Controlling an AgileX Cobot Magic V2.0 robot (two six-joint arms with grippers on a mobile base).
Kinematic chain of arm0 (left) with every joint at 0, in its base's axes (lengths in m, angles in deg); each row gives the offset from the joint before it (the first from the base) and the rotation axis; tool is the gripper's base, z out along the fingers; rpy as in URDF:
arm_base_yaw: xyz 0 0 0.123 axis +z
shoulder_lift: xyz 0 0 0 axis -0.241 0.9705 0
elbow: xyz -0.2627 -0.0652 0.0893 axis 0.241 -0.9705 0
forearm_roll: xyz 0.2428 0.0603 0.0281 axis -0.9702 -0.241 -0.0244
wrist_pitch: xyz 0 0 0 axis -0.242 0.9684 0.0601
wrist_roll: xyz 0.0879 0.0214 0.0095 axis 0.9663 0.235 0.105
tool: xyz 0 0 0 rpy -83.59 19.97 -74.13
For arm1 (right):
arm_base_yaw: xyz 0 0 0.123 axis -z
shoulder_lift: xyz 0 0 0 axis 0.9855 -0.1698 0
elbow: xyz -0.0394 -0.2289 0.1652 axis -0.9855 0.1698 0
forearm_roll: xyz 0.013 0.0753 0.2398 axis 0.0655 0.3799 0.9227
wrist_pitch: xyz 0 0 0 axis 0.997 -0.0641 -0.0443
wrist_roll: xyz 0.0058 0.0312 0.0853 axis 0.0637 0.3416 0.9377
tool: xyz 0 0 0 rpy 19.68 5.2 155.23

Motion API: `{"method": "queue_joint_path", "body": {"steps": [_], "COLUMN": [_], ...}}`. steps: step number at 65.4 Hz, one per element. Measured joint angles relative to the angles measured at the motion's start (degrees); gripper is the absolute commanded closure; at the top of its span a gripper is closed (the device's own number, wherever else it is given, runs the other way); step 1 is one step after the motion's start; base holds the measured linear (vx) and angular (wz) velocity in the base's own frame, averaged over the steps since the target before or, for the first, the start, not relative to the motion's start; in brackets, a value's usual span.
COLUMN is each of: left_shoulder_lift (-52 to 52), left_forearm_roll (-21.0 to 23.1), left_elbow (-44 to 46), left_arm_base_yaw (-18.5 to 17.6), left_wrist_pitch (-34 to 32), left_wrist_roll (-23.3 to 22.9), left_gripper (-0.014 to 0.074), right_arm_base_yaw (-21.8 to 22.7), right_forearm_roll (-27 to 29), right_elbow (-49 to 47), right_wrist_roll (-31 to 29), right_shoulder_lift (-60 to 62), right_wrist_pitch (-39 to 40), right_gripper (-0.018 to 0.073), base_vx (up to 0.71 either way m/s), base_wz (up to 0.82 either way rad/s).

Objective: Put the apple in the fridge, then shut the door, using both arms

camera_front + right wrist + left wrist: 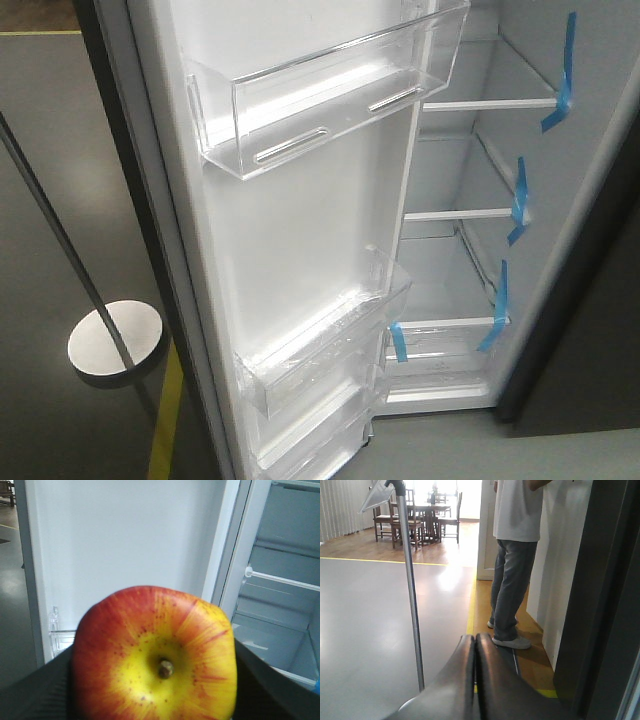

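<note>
A red apple (155, 655) with a yellow patch round its stem fills the lower half of the right wrist view, stem towards the camera. My right gripper (156, 680) is shut on it, one dark finger on each side. Behind it the fridge (280, 605) stands open, its white inside and glass shelves (470, 212) showing. The door (300, 220) is swung wide, white inner face with clear bins (330, 90) towards me. My left gripper (475, 645) is shut with nothing in it, pointing across the floor beside the dark fridge side (600, 605). Neither gripper shows in the front view.
Blue tape strips (560, 75) mark the shelf fronts. A metal stand pole (410, 580) with a round base (115, 343) rises left of the door. A person in jeans (512, 570) stands by a white wall. A yellow floor line (471, 610) runs past.
</note>
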State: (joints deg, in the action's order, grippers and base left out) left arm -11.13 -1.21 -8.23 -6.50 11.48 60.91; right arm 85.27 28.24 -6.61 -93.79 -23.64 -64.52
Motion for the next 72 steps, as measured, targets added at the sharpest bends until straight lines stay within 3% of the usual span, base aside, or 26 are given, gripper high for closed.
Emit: {"method": "queue_joint_path", "body": {"steps": [72], "left_shoulder_lift": [0.0], "left_forearm_roll": [0.0], "left_elbow": [0.0], "left_arm_base_yaw": [0.0], "left_wrist_pitch": [0.0], "left_wrist_roll": [0.0], "left_gripper": [0.0603], "right_arm_base_yaw": [0.0], "right_forearm_roll": [0.0], "right_elbow": [0.0], "right_wrist_roll": [0.0], "right_shoulder_lift": [0.0], "right_wrist_pitch": [0.0], "right_gripper": [0.0336], "base_vx": [0.01], "base_wz": [0.00]}}
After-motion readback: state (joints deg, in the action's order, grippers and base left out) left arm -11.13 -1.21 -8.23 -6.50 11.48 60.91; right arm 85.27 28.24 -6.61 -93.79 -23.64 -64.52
